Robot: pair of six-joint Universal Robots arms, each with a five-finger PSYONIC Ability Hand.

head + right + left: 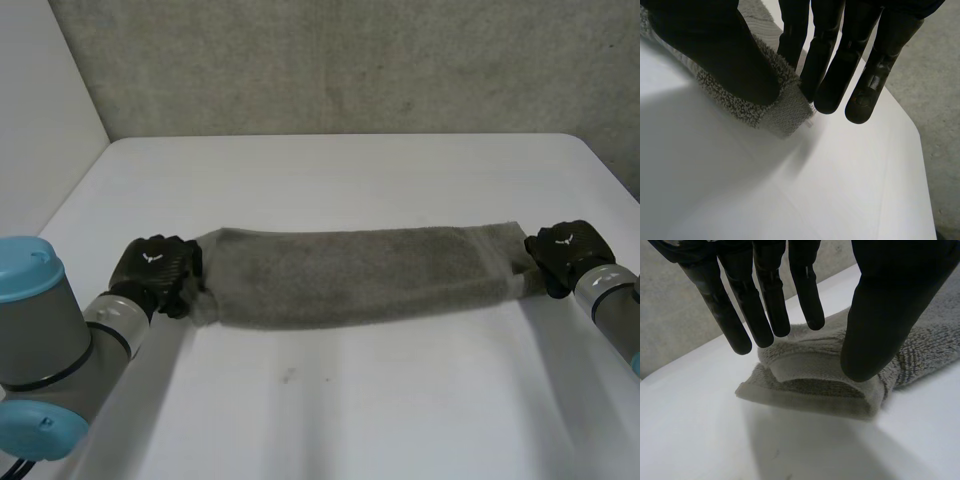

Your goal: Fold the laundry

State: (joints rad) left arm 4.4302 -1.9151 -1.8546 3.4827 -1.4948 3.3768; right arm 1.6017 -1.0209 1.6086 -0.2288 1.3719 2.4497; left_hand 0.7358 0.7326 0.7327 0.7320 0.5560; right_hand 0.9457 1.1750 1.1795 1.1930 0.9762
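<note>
Pinching one end corner of the towel (355, 275) with the right hand (568, 252), thumb against fingers. Right over the other end with the left hand (155, 268); can't tell whether gripping, with part of that end hidden behind it. Folded long across the white table (350, 390), between both hands. Grey wall (350, 60) behind.

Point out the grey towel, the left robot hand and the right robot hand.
grey towel (350, 275): head view, middle of the folded strip.
left robot hand (152, 265): head view, back of the hand.
right robot hand (565, 250): head view, back of the hand.
</note>
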